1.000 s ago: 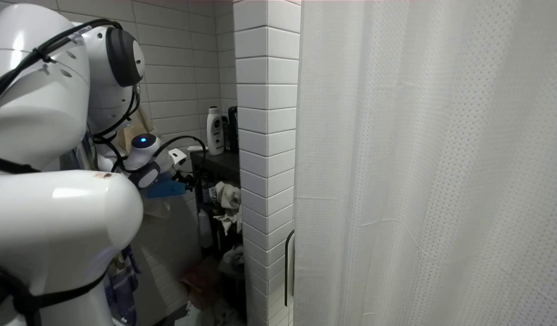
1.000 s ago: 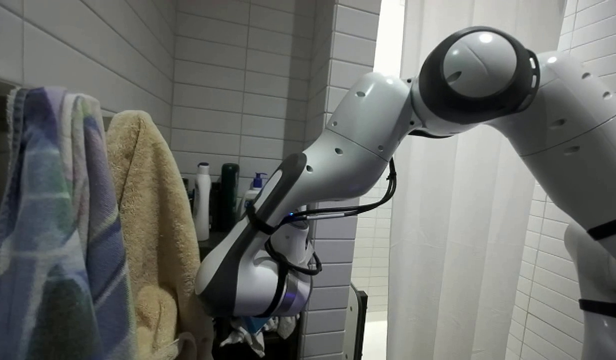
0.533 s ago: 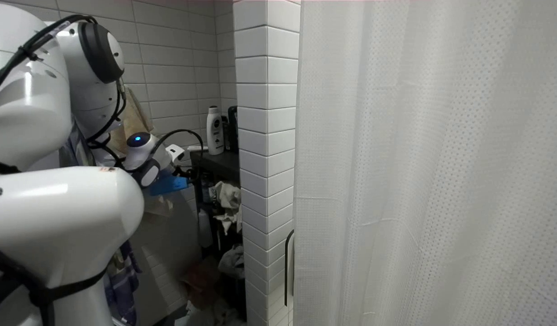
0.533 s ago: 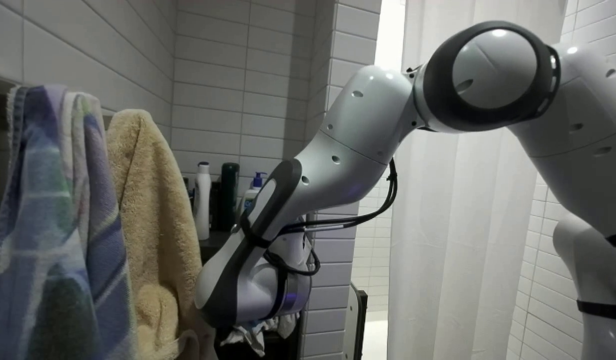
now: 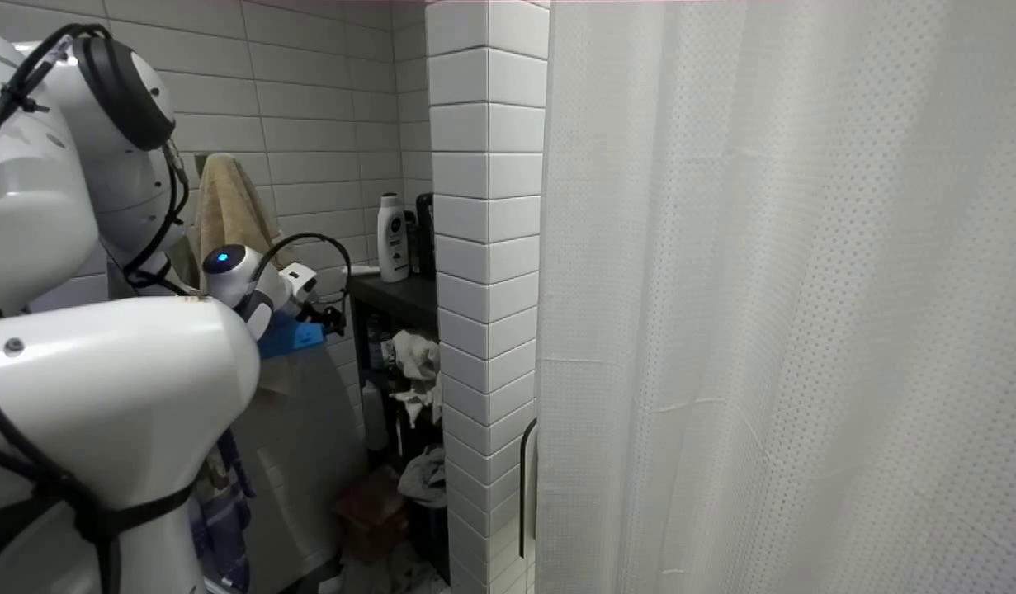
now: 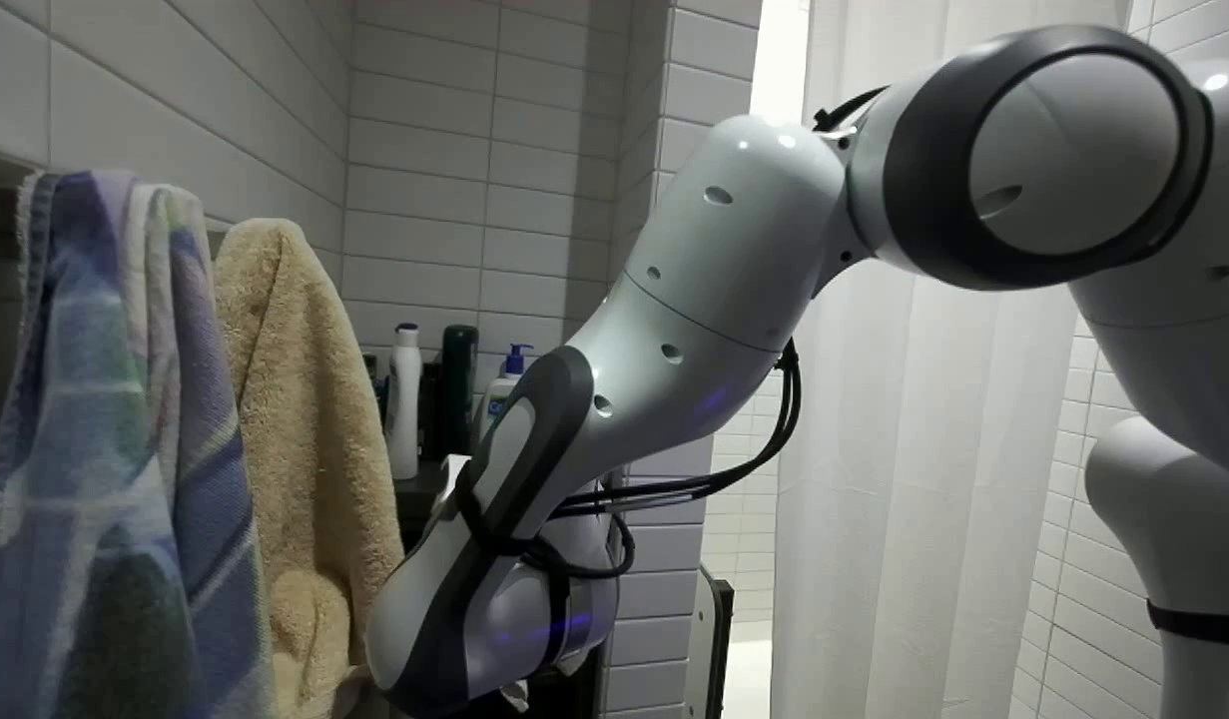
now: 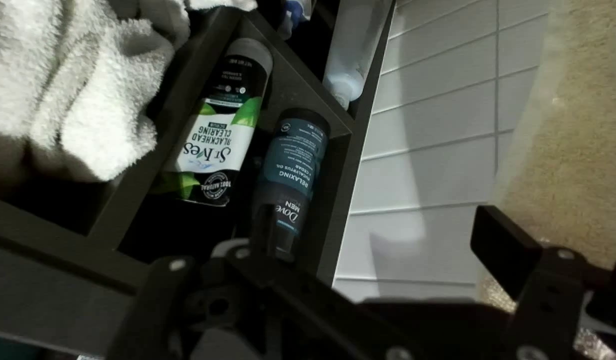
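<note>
My gripper stands open in the wrist view, its black fingers wide apart with mostly tiled wall behind the gap. Its left fingertip overlaps the lower part of a dark Dove bottle; whether they touch I cannot tell. Beside that bottle a St. Ives tube lies in the same compartment of a dark shelf. The right finger is seen against a beige towel. In an exterior view the gripper is small and dark, left of the shelf. The arm's wrist hides it in the remaining exterior view.
A white cloth fills the neighbouring compartment. On the shelf top stand a white bottle, a dark green bottle and a pump bottle. A multicoloured towel hangs at left. A tiled pillar and curtain stand right.
In an exterior view the upper arm has shifted left. In an exterior view the wrist has sunk lower and the elbow has come rightward, looming larger. The gripper remains open.
</note>
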Action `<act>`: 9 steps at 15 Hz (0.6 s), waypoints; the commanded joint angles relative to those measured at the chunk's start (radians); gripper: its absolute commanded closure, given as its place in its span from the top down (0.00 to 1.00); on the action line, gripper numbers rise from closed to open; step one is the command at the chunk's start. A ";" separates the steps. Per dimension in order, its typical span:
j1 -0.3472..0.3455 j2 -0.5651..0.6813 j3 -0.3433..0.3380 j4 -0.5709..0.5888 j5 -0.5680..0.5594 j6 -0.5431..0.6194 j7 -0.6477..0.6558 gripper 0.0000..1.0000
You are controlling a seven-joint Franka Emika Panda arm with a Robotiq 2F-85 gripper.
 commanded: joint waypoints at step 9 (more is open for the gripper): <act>0.137 0.120 -0.148 -0.083 -0.120 0.006 0.292 1.00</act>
